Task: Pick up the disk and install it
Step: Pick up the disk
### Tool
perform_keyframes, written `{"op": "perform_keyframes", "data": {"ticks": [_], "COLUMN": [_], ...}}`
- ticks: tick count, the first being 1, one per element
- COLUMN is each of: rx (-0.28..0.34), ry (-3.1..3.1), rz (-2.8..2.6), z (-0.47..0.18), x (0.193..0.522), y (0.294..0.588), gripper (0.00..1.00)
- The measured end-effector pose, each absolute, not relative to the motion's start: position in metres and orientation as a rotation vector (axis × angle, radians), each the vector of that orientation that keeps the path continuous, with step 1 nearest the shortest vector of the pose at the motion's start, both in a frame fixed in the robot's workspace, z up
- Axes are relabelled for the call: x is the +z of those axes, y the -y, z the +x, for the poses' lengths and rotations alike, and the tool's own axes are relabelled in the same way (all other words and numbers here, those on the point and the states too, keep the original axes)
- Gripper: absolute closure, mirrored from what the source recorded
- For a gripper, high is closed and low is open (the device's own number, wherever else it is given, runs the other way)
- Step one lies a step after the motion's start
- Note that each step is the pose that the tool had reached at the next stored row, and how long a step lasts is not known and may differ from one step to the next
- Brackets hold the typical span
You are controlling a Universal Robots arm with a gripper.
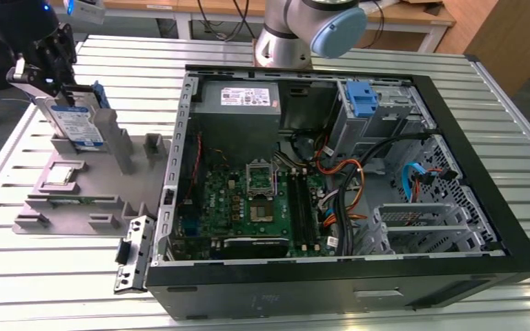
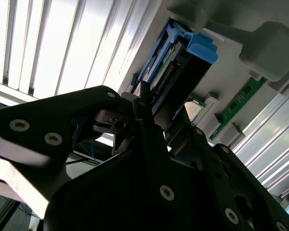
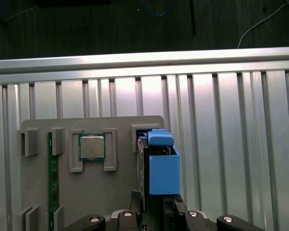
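**Pincer on disk at holder, case open alongside**

Pincer [image 1: 55, 88] sits at the exterior view's upper left, over the grey holder [image 1: 72, 203] on the slatted metal surface [image 1: 25, 276]. It is closed narrow on the top edge of the disk [image 1: 74, 124], one finger each side. The disk stands upright on its edge, label facing the camera, blue frame round it, lower end down among the holder's posts. Can't tell whether it is lifted clear of the slot or seated in it.

In the first wrist view the disk [image 3: 163, 173] shows end-on w/ its blue tab uppermost, running straight into the pincer [image 3: 156, 206]. Just beside it in the holder lies a square chip [image 3: 92, 147] in its own pocket, and further along a green memory stick [image 3: 50, 173] on edge. In the second wrist view the disk's dark connector edge [image 2: 176, 84] runs between the black fingers [image 2: 144, 110].

The open computer case [image 1: 339, 293] lies to the exterior view's right of the holder, near but apart from the disk. A blue latch [image 1: 361, 98] stands upright at its far corner. Arm base [image 1: 288, 31] is behind the case.
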State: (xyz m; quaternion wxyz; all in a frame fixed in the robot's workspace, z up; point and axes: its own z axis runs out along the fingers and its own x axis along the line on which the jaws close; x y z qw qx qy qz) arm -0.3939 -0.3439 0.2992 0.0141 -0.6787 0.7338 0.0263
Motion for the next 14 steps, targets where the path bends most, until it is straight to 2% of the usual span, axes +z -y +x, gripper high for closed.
{"op": "perform_keyframes", "data": {"ticks": [14], "rx": [0.082], "ry": [-2.274], "rz": [-2.126], "z": [-0.3939], "x": [0.299], "y": [0.3449], "gripper": [0.65]}}
